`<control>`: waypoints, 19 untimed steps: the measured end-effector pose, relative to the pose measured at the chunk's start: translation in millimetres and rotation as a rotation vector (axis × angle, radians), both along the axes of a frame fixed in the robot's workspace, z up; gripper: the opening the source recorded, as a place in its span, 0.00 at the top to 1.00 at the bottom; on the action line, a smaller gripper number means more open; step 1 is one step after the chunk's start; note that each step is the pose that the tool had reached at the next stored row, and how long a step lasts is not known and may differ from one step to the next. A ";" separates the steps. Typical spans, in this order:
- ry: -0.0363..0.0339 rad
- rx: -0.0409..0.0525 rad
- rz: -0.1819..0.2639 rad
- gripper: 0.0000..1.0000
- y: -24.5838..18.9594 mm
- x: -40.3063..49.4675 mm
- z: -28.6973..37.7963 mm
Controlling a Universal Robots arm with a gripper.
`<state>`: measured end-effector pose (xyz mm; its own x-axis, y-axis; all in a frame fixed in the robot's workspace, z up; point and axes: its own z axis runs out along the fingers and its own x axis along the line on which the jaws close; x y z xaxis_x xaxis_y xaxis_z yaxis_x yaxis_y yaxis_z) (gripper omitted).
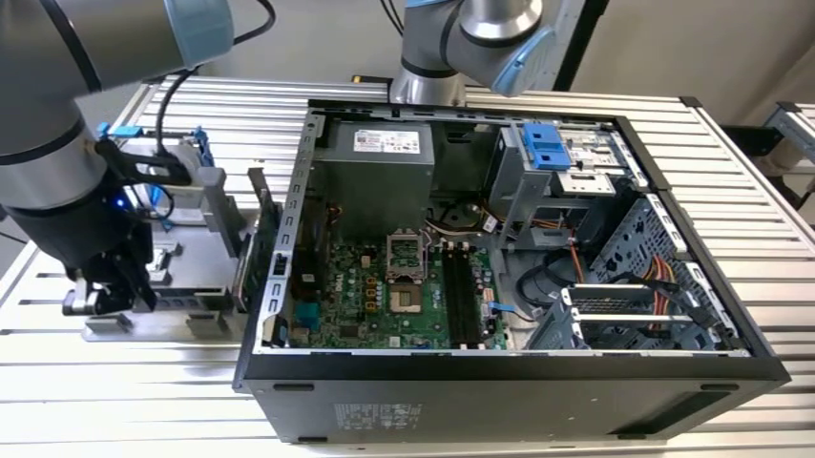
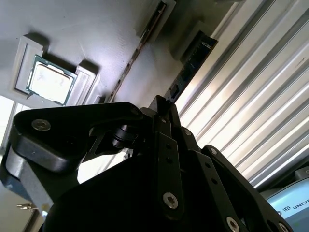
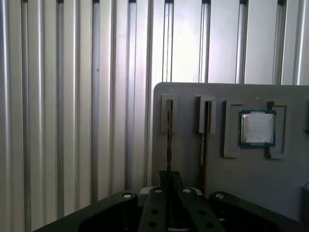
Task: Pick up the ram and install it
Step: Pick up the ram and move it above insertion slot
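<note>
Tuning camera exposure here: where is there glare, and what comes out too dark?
Second wrist view: the table slats glare white, the gripper is almost black. First wrist view: same glare on the slats, gripper dark, tray evenly lit. Exterior view: even light, mild sheen on the table, case interior shaded.

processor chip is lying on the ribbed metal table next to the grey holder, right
No. The processor chip lies in a recess of the grey holder itself, not on the ribbed metal table; the first wrist view shows it.
</note>
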<state>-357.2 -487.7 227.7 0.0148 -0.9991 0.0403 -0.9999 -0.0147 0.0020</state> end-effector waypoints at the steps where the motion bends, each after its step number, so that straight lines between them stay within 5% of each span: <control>1: 0.0000 0.0001 0.000 1.00 0.0 0.0 0.6; 19: 0.0000 0.0000 0.000 1.00 0.0 0.0 15.7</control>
<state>-357.2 -487.7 243.4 0.0148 -0.9991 0.0403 -0.9999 -0.0147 0.0020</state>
